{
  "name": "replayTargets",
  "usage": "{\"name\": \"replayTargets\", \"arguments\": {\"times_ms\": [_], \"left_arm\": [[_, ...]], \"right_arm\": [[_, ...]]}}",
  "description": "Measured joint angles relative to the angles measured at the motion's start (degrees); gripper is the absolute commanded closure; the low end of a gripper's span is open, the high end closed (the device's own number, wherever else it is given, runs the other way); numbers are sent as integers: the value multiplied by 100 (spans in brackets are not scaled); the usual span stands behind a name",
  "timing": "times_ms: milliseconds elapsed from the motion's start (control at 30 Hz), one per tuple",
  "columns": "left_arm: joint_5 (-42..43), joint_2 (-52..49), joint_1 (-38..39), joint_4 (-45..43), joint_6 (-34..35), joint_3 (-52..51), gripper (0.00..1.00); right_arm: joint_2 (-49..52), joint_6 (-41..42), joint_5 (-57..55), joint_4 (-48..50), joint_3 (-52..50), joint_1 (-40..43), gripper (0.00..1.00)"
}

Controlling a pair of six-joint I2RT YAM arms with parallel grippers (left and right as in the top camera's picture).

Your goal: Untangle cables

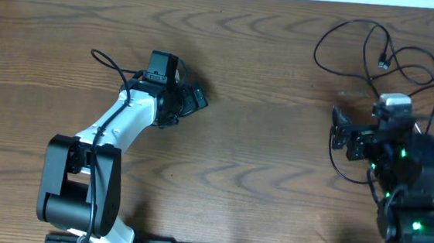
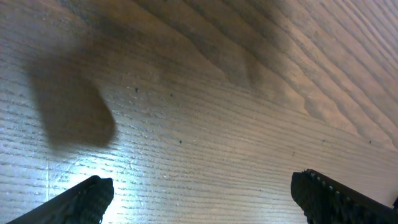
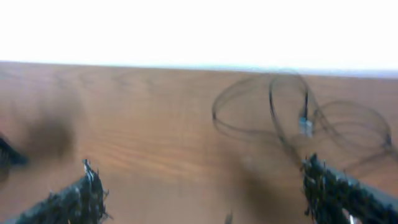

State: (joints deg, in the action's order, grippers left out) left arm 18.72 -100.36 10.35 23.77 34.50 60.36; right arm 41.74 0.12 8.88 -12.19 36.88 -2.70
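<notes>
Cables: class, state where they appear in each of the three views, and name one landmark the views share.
Overhead: cables looped at the upper right.
Left wrist: not in it; only bare table.
Right wrist: blurred loops, upper right.
Shared landmark: the small plug among the loops, in overhead and right wrist.

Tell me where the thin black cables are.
In the overhead view, the thin black cables lie looped at far right, around and beyond the right gripper.

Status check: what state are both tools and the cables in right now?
Left tool: open, holding nothing, above bare table.
Right tool: open, holding nothing, close to the cables.
Black cables: lying on the table in loose overlapping loops, not gripped by either tool.
</notes>
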Motion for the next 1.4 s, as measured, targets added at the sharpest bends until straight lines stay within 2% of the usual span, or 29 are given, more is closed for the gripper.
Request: {"name": "replayTargets", "arguments": {"times_ms": [367,500,733,800,933,1067,1400], "left_arm": [[-4,0,0,2,0,0,2],[-4,0,0,4,0,0,2],[-4,0,0,0,0,0,2],[-2,0,0,2,0,0,2],[-4,0,0,7,0,0,2],[-22,0,0,0,0,0,2],[-22,0,0,2,0,0,2]], "right_arm": [[-1639,-42,323,4153,-2745,28,1],[-2210,-42,315,4903,-3423,37,1],[-2876,-79,232,3285,-3648,37,1],[-3217,-83,166,2232,-3650,37,1],[-3770,-83,129,984,-3652,37,1],[-4092,-83,50,898,-3650,37,1],[-4100,-83,26,892,-3650,37,1]]}}
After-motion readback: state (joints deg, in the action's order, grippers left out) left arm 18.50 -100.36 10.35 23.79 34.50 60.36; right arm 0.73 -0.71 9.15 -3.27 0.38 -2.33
